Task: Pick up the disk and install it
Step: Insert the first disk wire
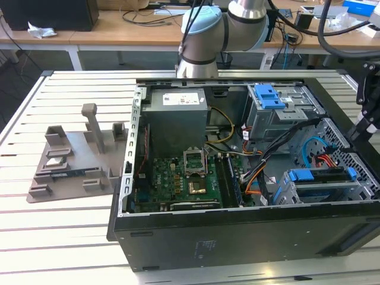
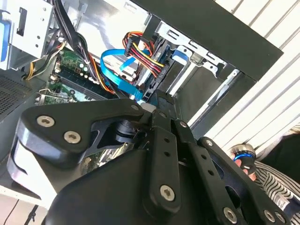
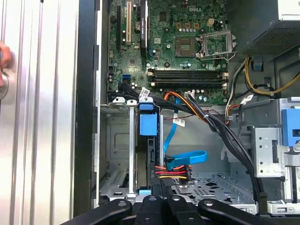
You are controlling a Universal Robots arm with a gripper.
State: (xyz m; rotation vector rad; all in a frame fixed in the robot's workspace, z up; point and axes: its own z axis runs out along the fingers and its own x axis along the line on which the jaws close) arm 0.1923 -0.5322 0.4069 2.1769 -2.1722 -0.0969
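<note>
- Fingers (image 3: pixel 161 187) pressed together in the first wrist view, no gap showing and nothing held between them.
- Straight ahead of the tips, almost touching: a bundle of red, yellow and black power leads (image 3: pixel 172 171), with a blue ribbon cable (image 3: pixel 187 157) looping off beside it.
- Just beside that plug sits the disk (image 3: pixel 144 161), standing on edge in a slot of the metal cage (image 3: pixel 115 154).
- So the disk lies directly forward of the fingers and a touch to one side, its near end closest to them.
- Its long axis runs away from the fingers, down the slot toward the board (image 3: pixel 187 51), and the blue tab (image 3: pixel 147 124) on its rail sits at the far end.
- By the look of it, the disk is already seated in the bay rather than waiting outside.
- In the exterior view, the gripper (image 1: pixel 362 127) hangs at the case's (image 1: pixel 237 237) right-hand wall, with the cage and disk (image 1: pixel 323 190) below it, near the front corner.
- The case lies open on the slatted surface (image 1: pixel 59 237).
</note>
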